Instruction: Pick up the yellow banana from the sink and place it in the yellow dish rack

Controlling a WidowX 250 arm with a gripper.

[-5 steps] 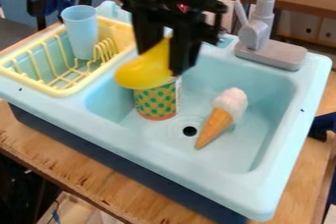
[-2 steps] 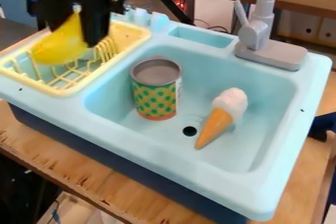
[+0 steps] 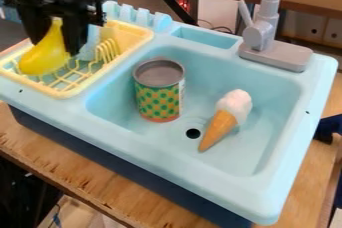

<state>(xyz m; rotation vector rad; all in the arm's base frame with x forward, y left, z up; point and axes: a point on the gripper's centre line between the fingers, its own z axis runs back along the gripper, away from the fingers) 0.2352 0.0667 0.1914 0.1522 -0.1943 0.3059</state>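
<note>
- Seems to be at the placing step: holding a yellow toy banana [image 3: 43,58] with the pincer [image 3: 55,42], low over the yellow dish rack [image 3: 142,35].
- Gripping with the pincer partly closed, to about the width of the toy's narrow upper end; pinched there between both fingers, with no visible slack.
- Hanging steeply below the pincer, narrow end up and rounded end down, inside the outline of the rack. Hard to tell between resting on the wires and hovering just above them.
- Close beside the pincer, partly hidden behind the finger nearer the basin: a pale blue cup [image 3: 88,47], within the rack too.
- Well apart from the pincer, across the rack's edge in the basin of the light blue sink [image 3: 100,118]: an upright can [image 3: 159,92] with a dotted label and, farther off, a toy ice cream cone [image 3: 226,117] lying near the drain.
- By judgement, calls next for a short, gentle descent until supported by the rack, then for opening the pincer just enough to free the narrow end.
- Best to open with care on the cup's side, to avoid nudging or tipping it, and then to lift straight up from the rack.
- Likely to roll or lean after release, given the rounded body and uneven wires; worth settling the weight before letting go.
</note>
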